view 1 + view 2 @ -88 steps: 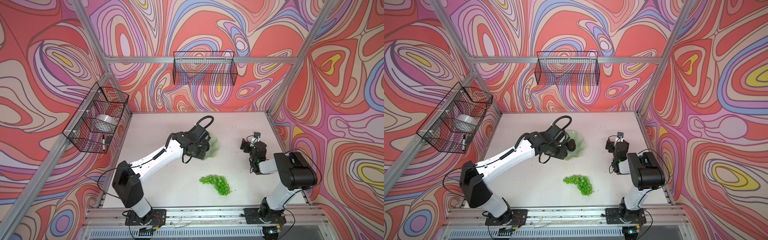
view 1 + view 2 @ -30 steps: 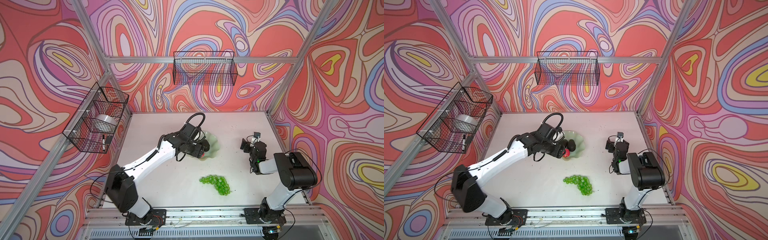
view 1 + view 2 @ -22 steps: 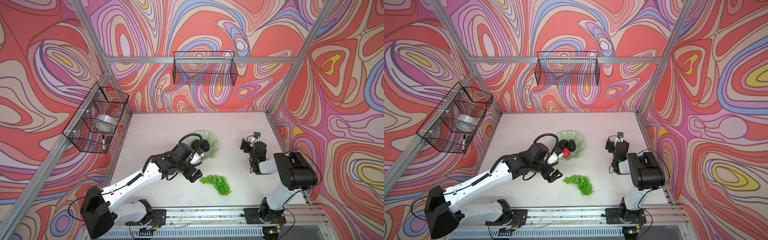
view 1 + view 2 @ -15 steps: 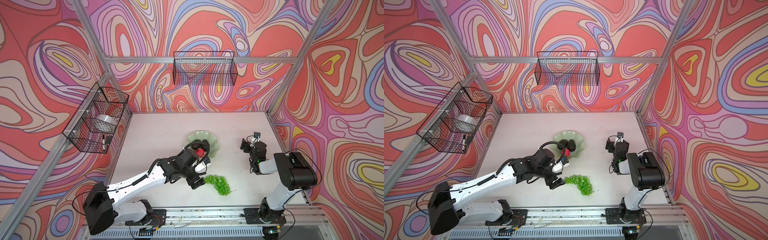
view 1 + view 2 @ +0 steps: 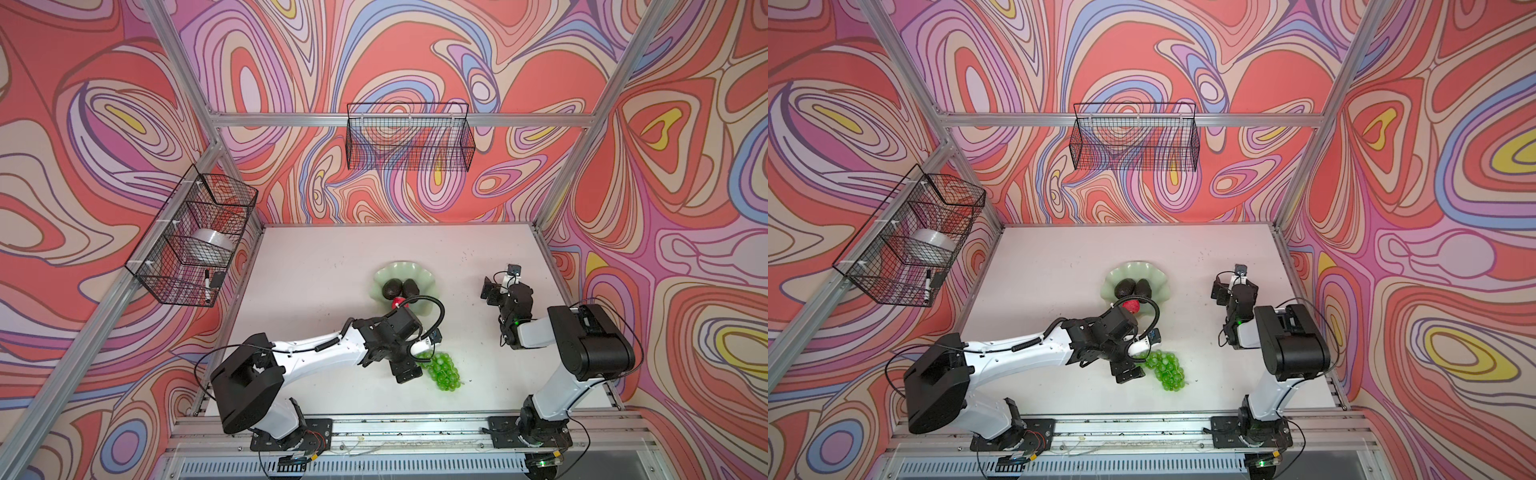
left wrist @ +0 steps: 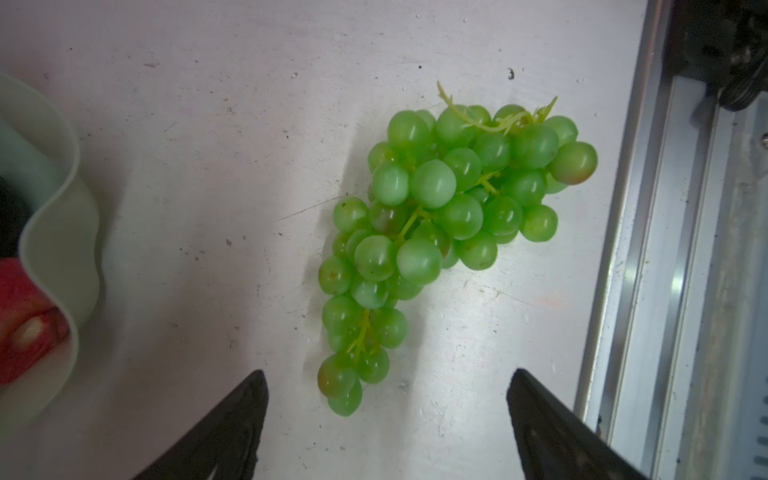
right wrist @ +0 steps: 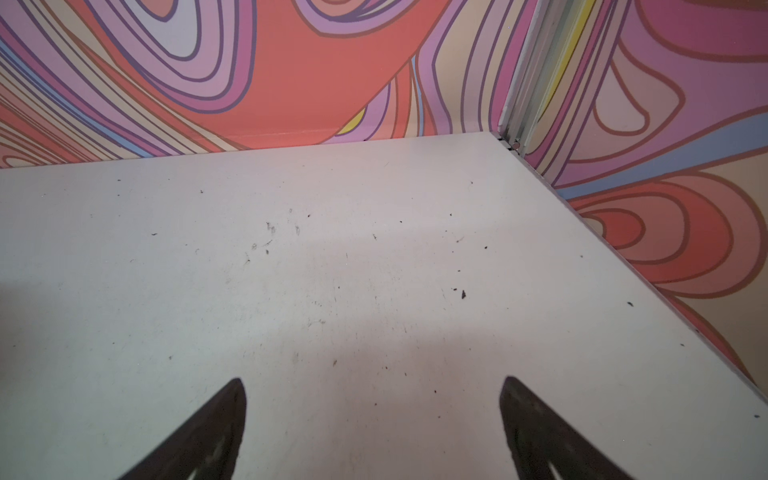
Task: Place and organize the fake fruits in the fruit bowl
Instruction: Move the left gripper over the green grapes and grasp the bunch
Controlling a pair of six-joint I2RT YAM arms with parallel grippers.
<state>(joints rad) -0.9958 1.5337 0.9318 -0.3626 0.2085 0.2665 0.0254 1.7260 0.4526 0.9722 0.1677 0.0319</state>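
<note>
hovering by the grapes, left jaws spread wide

- Right gripper sits low in frame, its two dark fingertips spread wide, with white tabletop showing in the gap.
- The tabletop's scuffed and peppered with small dark specks.
- Beyond it stands the swirly red, pink and purple wall, meeting an aluminium corner post.
</note>
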